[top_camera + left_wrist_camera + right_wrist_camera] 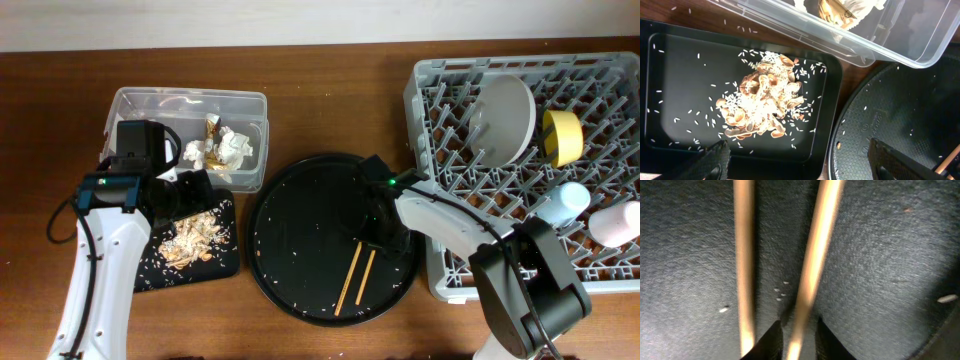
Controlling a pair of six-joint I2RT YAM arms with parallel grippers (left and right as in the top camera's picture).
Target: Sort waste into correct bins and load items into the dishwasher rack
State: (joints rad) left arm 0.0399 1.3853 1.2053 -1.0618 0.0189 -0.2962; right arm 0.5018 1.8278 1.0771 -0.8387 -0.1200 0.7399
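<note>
Two wooden chopsticks (356, 280) lie side by side on the round black tray (290, 200). My right gripper (799, 340) is low over them, its narrow jaws straddling the right chopstick (815, 255) with slim gaps on either side; the left chopstick (744, 255) lies outside the jaws. My left gripper (800, 162) hangs open and empty above the shallow black bin (670, 55), which holds food scraps and rice (765, 102). The clear bin (140, 105) holds tissues (232, 148) and gold foil (212, 126). The rack (430, 90) holds the grey plate (505, 118), yellow bowl (563, 137), blue cup (565, 203) and pink cup (615, 222).
The round black tray carries scattered rice grains (262, 252) and sits between the bins and the rack. The right arm (450, 222) reaches from the rack's front left corner over the tray. Brown tabletop (330, 90) shows behind the tray.
</note>
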